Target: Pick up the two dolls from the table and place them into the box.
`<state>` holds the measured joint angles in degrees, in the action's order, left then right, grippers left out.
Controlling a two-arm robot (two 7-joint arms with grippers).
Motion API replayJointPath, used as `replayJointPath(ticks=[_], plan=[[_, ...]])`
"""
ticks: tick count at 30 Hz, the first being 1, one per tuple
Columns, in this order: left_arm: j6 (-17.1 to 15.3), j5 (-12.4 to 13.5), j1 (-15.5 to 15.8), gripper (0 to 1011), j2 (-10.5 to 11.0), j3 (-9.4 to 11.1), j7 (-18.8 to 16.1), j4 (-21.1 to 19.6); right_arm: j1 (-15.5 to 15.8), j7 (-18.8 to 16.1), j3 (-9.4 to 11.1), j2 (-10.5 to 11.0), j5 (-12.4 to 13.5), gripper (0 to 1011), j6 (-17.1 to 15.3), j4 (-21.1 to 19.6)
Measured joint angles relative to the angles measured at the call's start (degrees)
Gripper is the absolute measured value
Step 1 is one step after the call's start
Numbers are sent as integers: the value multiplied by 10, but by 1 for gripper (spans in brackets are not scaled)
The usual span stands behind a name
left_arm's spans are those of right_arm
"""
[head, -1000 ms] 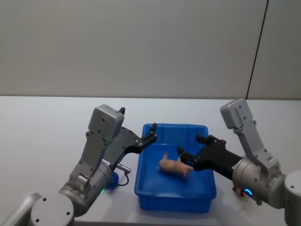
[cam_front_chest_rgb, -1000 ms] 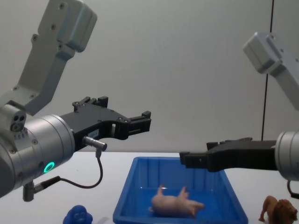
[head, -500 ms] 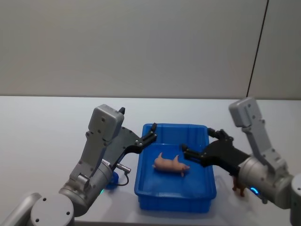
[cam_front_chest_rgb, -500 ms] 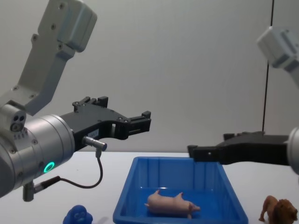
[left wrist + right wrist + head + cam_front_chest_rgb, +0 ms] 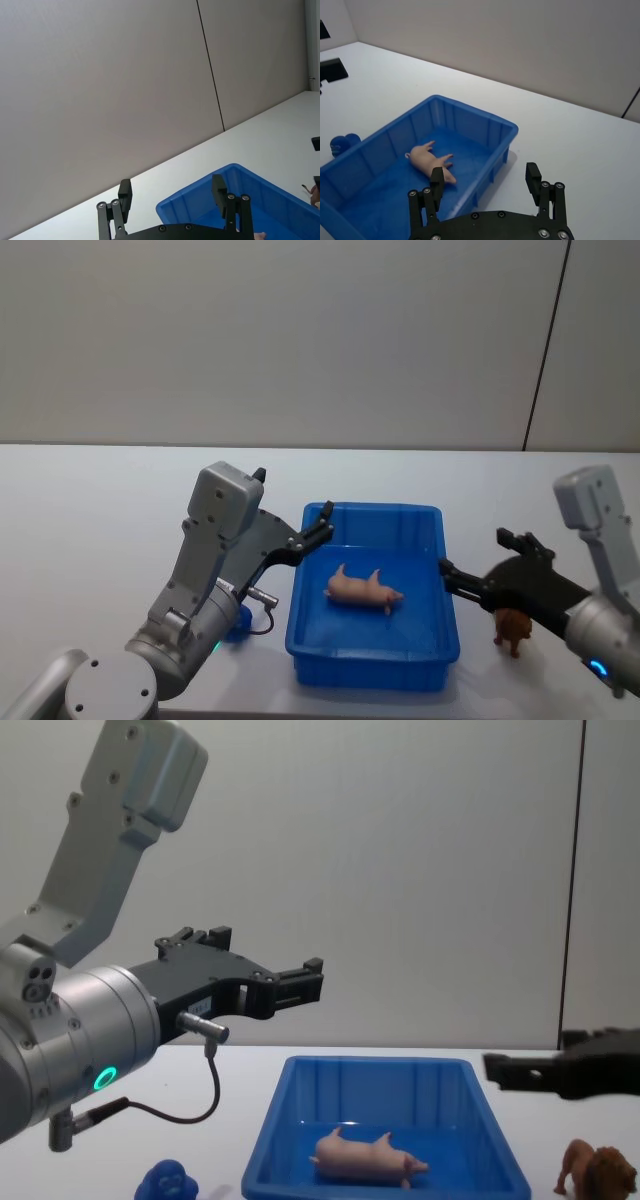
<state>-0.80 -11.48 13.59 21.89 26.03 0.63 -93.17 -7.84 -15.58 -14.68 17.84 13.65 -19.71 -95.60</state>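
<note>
Lower right, the empty, spread right gripper (image 5: 475, 555) hovers near the small brown plastic lion (image 5: 511, 628); an off-centre descent could knock it over; the left gripper (image 5: 318, 523) idles, spread, centre-left

The small brown plastic lion (image 5: 512, 630) stands on open white tabletop (image 5: 480, 490). The bright blue plastic tray (image 5: 452, 620) has its sloped wall just beside it, and the right gripper (image 5: 470, 549), fingers spread, hangs above.

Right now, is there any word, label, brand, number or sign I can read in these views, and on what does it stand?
None can be read.
The box, the pig, the lion, the blue figure, the left gripper and the right gripper show no legible text.
A green light ring behind the left gripper is a lamp, not writing.
</note>
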Motion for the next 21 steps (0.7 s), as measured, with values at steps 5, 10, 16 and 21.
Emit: replayJointPath(ticks=[5, 10, 16, 21], plan=[[0, 0, 0, 1002, 0, 0, 0, 0, 25, 3, 11, 22, 15, 1001, 0, -13], [0, 0, 0, 1002, 0, 0, 0, 0, 46, 5, 20, 41, 28, 1001, 0, -23], [0, 0, 0, 1002, 0, 0, 0, 0, 63, 4, 27, 56, 37, 1001, -4, -28], [0, 0, 0, 1002, 0, 0, 0, 0, 71, 3, 30, 63, 40, 1001, -9, -28]])
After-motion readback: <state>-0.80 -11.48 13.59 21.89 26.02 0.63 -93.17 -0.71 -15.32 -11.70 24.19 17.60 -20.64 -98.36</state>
